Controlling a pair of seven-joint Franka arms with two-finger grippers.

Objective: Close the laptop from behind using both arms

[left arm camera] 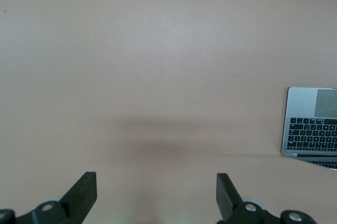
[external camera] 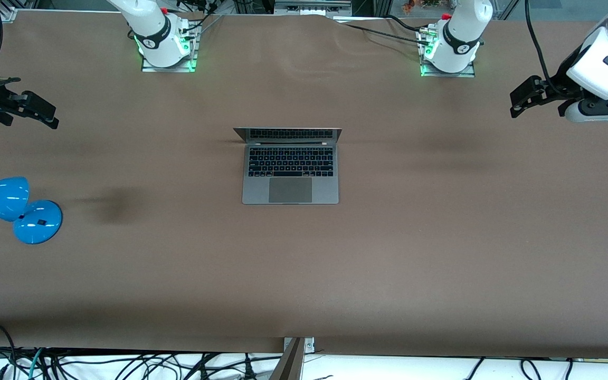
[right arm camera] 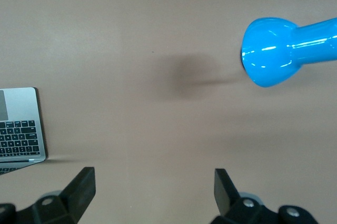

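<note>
The laptop lies open in the middle of the brown table, its lid raised on the side toward the robot bases, keyboard and trackpad showing. Its corner shows in the left wrist view and in the right wrist view. My left gripper is open and empty, high over the table's left-arm end. My right gripper is open and empty, high over the right-arm end. In the wrist views both pairs of fingers stand wide apart over bare table.
A blue desk lamp stands near the right arm's end of the table, nearer the front camera than the right gripper; its head shows in the right wrist view. The arm bases stand along the table's edge. Cables hang at the front edge.
</note>
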